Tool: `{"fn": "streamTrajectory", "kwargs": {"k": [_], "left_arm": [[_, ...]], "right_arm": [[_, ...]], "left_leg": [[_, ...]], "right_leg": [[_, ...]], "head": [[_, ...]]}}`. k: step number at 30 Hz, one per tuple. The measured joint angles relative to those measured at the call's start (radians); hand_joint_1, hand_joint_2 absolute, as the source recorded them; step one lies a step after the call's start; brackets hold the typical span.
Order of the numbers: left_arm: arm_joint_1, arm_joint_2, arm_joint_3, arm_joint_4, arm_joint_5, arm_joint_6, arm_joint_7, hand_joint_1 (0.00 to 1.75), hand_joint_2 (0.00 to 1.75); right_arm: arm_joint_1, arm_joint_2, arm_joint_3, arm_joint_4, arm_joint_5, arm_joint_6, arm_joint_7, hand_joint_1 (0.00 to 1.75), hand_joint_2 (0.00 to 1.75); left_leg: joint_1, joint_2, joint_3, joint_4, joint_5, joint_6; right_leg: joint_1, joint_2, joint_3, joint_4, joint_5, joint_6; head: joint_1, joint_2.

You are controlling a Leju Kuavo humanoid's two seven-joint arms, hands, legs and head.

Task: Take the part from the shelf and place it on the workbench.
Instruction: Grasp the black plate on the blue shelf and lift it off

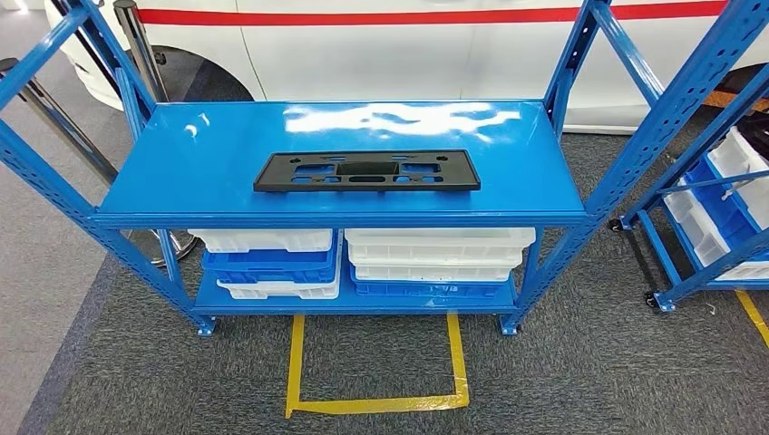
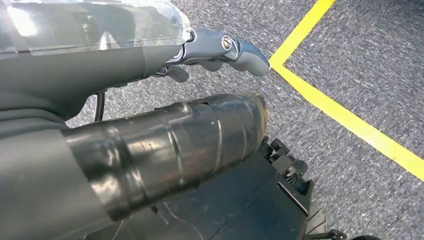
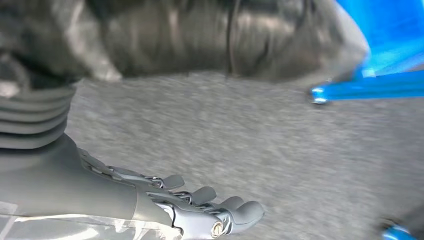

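Dark grey carpet (image 1: 580,372) covers the floor, marked low in the frame's centre by a yellow tape outline (image 1: 376,403). Across the top runs a white vehicle (image 1: 381,45) with a red stripe — overhead light glares mid-frame. A second blue rack (image 1: 716,208) stands at the right edge.

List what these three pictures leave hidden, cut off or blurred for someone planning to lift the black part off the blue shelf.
- Underside of the black part: head view, hidden by its own face on the blue shelf.
- White bins: contents hidden by the shelf top above.
- Left hand: left wrist view, fingers mostly behind its cover and thumb.
- Right hand: right wrist view, blurred, cut by the bottom edge.
- White vehicle: cut by the top edge.
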Motion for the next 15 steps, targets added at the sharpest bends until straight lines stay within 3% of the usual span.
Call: {"fn": "streamTrajectory", "kwargs": {"k": [5,11,15], "left_arm": [[-0.001,0.000,-0.006,0.006,0.024,-0.021,-0.013,0.00,0.00],[-0.005,0.000,-0.048,0.015,0.091,-0.099,-0.043,0.00,0.00],[-0.008,0.000,-0.095,0.015,0.119,-0.131,-0.039,0.00,0.00]], "right_arm": [[0.063,0.010,0.245,-0.239,-0.137,-0.003,0.000,0.00,0.00],[0.160,0.015,0.594,-0.554,-0.131,-0.071,0.007,0.00,0.00],[0.210,-0.017,0.840,-0.689,-0.143,-0.142,0.023,0.00,1.75]], "left_leg": [[0.000,0.000,0.001,0.000,0.000,-0.007],[0.000,0.000,0.001,0.000,-0.001,-0.010],[0.000,0.000,0.001,0.000,-0.001,-0.010]], "right_leg": [[0.000,0.000,-0.001,0.002,-0.001,-0.002],[0.000,0.000,-0.001,0.002,-0.001,-0.002],[0.000,0.000,0.000,0.002,-0.001,-0.002]], "head": [[0.000,0.000],[0.000,0.000],[0.000,0.000]]}}
